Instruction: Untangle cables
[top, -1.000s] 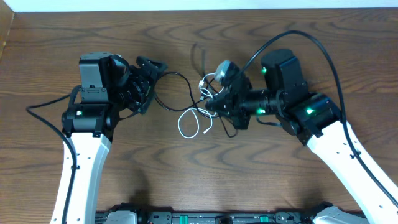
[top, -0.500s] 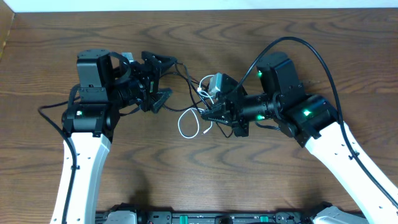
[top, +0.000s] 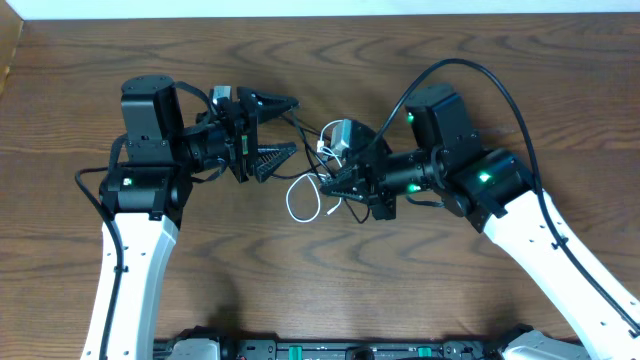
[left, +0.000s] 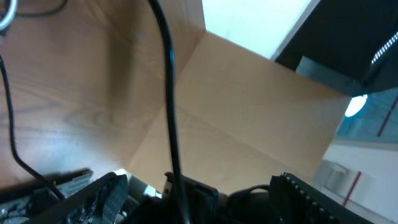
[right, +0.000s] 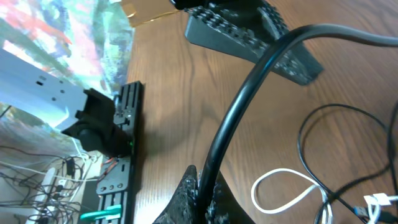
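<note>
— How is the light from above?
— Bright and even on the table (top: 320, 60), with faint shadows and a pale sheen on the wood.
— And the wrist views?
— The left is hazy, blown out white at the top. In the right, the near cable (right: 249, 93) is soft.

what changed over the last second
The left gripper swung right toward the cable bundle, jaws open. The right gripper drifted slightly left and down, still shut on the black cable. The white cable loop stayed where it lay.
</note>
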